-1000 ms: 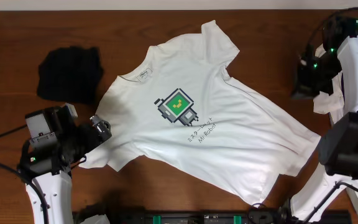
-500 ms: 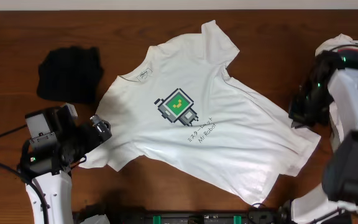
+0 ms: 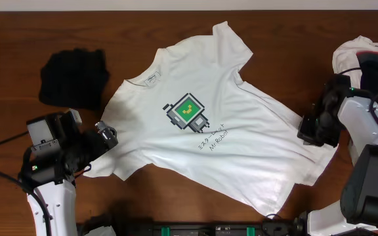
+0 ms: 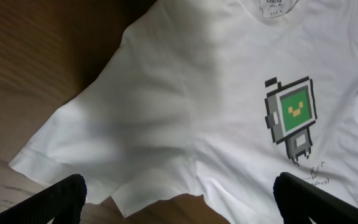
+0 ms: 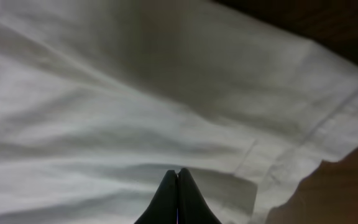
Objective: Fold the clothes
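Observation:
A white T-shirt [image 3: 202, 131] with a green-and-grey pixel-robot print lies spread face up and slanted across the table. My left gripper [image 3: 105, 139] sits at its left sleeve, open wide. In the left wrist view the sleeve's underarm side lies between the two fingertips [image 4: 64, 199]. My right gripper [image 3: 310, 130] rests over the shirt's right edge, near the hem. In the right wrist view it [image 5: 178, 174] is shut, tips pressed together above white fabric [image 5: 135, 106], with nothing visibly pinched.
A black garment [image 3: 73, 77] lies bunched at the far left. A pile of white and dark clothes [image 3: 366, 56] sits at the far right edge, behind the right arm. Bare wooden table [image 3: 287, 46] surrounds the shirt.
The right arm swung from the far right pile down and left onto the shirt's right edge, uncovering the pile. The left arm and the shirt have not moved.

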Motion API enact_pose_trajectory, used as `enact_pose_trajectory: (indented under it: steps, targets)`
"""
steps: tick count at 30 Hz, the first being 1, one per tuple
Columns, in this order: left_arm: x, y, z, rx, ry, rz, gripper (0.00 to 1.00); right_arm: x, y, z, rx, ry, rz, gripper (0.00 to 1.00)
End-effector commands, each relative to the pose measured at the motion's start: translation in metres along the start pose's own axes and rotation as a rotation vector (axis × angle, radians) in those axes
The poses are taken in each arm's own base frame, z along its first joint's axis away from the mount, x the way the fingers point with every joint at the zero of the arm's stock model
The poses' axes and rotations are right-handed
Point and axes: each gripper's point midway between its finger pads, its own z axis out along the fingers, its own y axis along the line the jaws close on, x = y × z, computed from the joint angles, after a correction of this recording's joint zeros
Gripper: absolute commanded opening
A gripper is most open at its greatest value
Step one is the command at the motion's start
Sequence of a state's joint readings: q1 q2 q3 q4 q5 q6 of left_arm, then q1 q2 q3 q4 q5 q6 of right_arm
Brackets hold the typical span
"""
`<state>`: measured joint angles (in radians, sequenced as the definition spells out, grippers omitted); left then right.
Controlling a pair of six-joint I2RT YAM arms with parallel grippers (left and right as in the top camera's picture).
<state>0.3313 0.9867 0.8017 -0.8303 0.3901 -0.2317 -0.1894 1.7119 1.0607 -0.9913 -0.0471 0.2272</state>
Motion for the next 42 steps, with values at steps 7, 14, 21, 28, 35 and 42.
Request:
enact_pose_trajectory:
  steps: [7,14,21,28,35,42]
  targets:
    - [-0.003,-0.004,-0.003,0.01,-0.008,0.016,0.98,0.003,-0.008,0.016,0.029,0.015,0.018,0.01]
    - [-0.003,-0.004,-0.003,0.01,-0.008,0.016,0.98,-0.001,-0.008,0.03,0.036,0.029,0.018,0.01]
    - [-0.003,-0.004,-0.003,0.011,-0.008,0.016,0.98,-0.025,-0.004,0.045,0.025,-0.035,-0.02,0.01]
    - [-0.003,-0.004,-0.003,0.01,-0.008,0.016,0.98,-0.051,0.002,0.043,0.001,-0.143,-0.025,0.01]
    - [-0.003,-0.004,-0.003,0.01,-0.008,0.016,0.98,-0.064,0.009,0.043,-0.026,-0.189,-0.046,0.01]
    - [-0.003,-0.004,-0.003,0.011,-0.008,0.016,0.98,-0.08,0.017,0.047,-0.029,-0.206,-0.071,0.01]
